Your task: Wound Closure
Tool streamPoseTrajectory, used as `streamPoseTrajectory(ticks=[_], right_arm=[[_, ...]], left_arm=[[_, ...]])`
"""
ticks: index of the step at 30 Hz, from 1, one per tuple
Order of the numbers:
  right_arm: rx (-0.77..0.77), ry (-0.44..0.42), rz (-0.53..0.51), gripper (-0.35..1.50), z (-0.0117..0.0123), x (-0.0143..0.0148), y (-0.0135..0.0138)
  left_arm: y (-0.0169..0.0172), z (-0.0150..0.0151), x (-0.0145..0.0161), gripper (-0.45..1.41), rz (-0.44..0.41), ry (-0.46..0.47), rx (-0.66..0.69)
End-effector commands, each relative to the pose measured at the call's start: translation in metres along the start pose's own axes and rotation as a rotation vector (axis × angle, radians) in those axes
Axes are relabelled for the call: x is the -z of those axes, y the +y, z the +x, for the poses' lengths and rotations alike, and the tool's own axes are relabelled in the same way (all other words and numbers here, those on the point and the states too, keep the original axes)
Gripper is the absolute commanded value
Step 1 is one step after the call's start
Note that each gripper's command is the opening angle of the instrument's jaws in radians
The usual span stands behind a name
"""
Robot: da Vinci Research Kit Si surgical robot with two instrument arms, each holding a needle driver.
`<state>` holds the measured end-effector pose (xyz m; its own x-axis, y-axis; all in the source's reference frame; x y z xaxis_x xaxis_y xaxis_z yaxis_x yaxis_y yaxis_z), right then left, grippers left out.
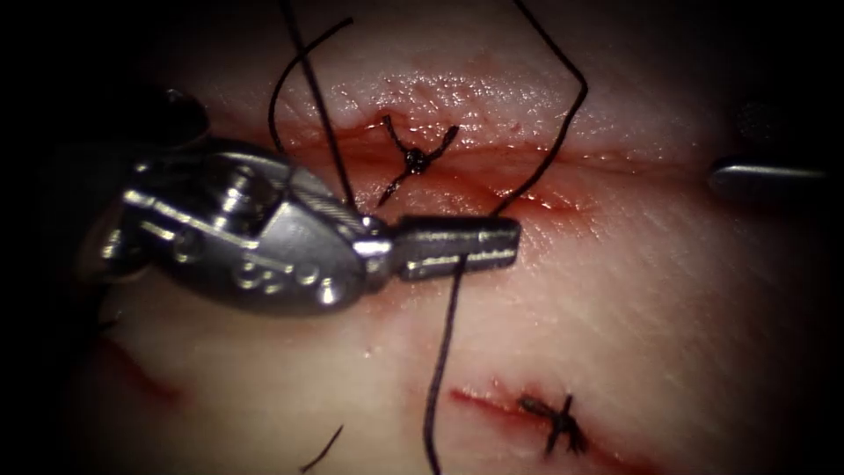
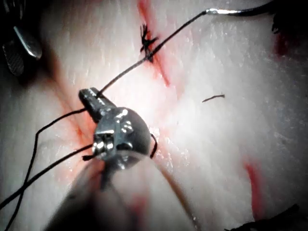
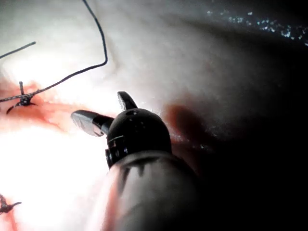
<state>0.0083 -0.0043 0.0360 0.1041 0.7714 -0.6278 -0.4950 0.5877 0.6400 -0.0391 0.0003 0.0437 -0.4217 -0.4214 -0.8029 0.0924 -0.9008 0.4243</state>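
Endoscope view, dark thread (image 1: 444,352), left hand (image 1: 492,244) clamped

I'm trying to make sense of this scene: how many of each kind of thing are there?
Claws: 2, left claw shut on the thread, right claw open, holding nothing.
Tied knots: at least 3, upper knot, lower knot, left knot.
Thread: 1.
Needle: 1, at the thread's end, held by neither claw.
Loose cut thread end: 1.
Total: at least 8.

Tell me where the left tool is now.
In the endoscope view the left tool lies over the cut, its jaws shut on the thread, just below the tied knot.
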Motion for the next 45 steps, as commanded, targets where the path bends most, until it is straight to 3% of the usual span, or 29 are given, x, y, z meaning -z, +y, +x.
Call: streamPoseTrajectory(ticks=[1,7,12,14,15,16,17,18,20,24,25,27,28,30,32,34,39,42,44,45], right_arm=[[0.002,0.002,0.002,1.28,0.0001,-0.0010,0.0000],[0.000,0.003,0.002,1.15,-0.0003,-0.0010,-0.0003],[0.004,0.004,0.001,1.01,-0.0009,-0.0009,-0.0008],[0.010,-0.010,0.002,0.68,-0.0012,-0.0007,-0.0012],[0.013,-0.028,0.002,0.33,-0.0014,-0.0006,-0.0015],[0.049,-0.061,0.000,-0.21,-0.0015,-0.0005,-0.0017],[0.106,-0.084,-0.002,-0.33,-0.0016,-0.0004,-0.0019],[0.255,-0.116,0.000,-0.33,-0.0018,-0.0004,-0.0024],[0.335,-0.115,0.010,-0.28,-0.0021,-0.0005,-0.0030],[0.345,-0.108,0.077,-0.35,-0.0025,-0.0007,-0.0039],[0.347,-0.105,0.093,-0.21,-0.0027,-0.0009,-0.0045],[0.346,-0.103,0.098,0.10,-0.0027,-0.0012,-0.0049],[0.346,-0.103,0.098,0.10,-0.0027,-0.0012,-0.0049],[0.345,-0.105,0.101,0.49,-0.0026,-0.0016,-0.0051],[0.345,-0.100,0.103,0.81,-0.0027,-0.0022,-0.0054],[0.348,-0.099,0.102,0.91,-0.0029,-0.0024,-0.0055],[0.352,-0.093,0.110,0.93,-0.0033,-0.0027,-0.0057],[0.353,-0.093,0.110,0.93,-0.0034,-0.0028,-0.0058],[0.354,-0.092,0.113,0.93,-0.0034,-0.0028,-0.0058],[0.355,-0.095,0.113,0.93,-0.0035,-0.0028,-0.0058]], left_arm=[[0.0000,-0.0002,-0.0008,-0.45,0.006,-0.002,0.000],[-0.0035,-0.0078,-0.0018,-0.45,0.101,-0.088,0.072],[-0.0051,-0.0110,-0.0032,-0.45,0.139,-0.129,0.086],[-0.0060,-0.0124,-0.0039,-0.45,0.158,-0.145,0.105],[-0.0064,-0.0129,-0.0041,-0.45,0.169,-0.152,0.108],[-0.0068,-0.0134,-0.0044,-0.45,0.181,-0.159,0.118],[-0.0073,-0.0139,-0.0047,-0.45,0.199,-0.168,0.124],[-0.0081,-0.0144,-0.0053,-0.45,0.222,-0.184,0.138],[-0.0089,-0.0149,-0.0059,-0.45,0.240,-0.187,0.146],[-0.0097,-0.0152,-0.0068,-0.45,0.253,-0.201,0.154],[-0.0100,-0.0153,-0.0073,-0.45,0.259,-0.196,0.161],[-0.0101,-0.0152,-0.0076,0.51,0.267,-0.192,0.191],[-0.0101,-0.0152,-0.0076,0.51,0.267,-0.192,0.191],[-0.0099,-0.0149,-0.0075,1.09,0.273,-0.181,0.249],[-0.0092,-0.0139,-0.0068,1.26,0.272,-0.144,0.327],[-0.0087,-0.0132,-0.0060,1.28,0.265,-0.107,0.382],[-0.0075,-0.0113,-0.0033,1.28,0.248,-0.069,0.455],[-0.0057,-0.0093,0.0005,1.25,0.213,-0.035,0.470],[-0.0053,-0.0089,0.0013,1.23,0.204,-0.037,0.469],[-0.0043,-0.0080,0.0032,1.21,0.173,-0.074,0.466]])
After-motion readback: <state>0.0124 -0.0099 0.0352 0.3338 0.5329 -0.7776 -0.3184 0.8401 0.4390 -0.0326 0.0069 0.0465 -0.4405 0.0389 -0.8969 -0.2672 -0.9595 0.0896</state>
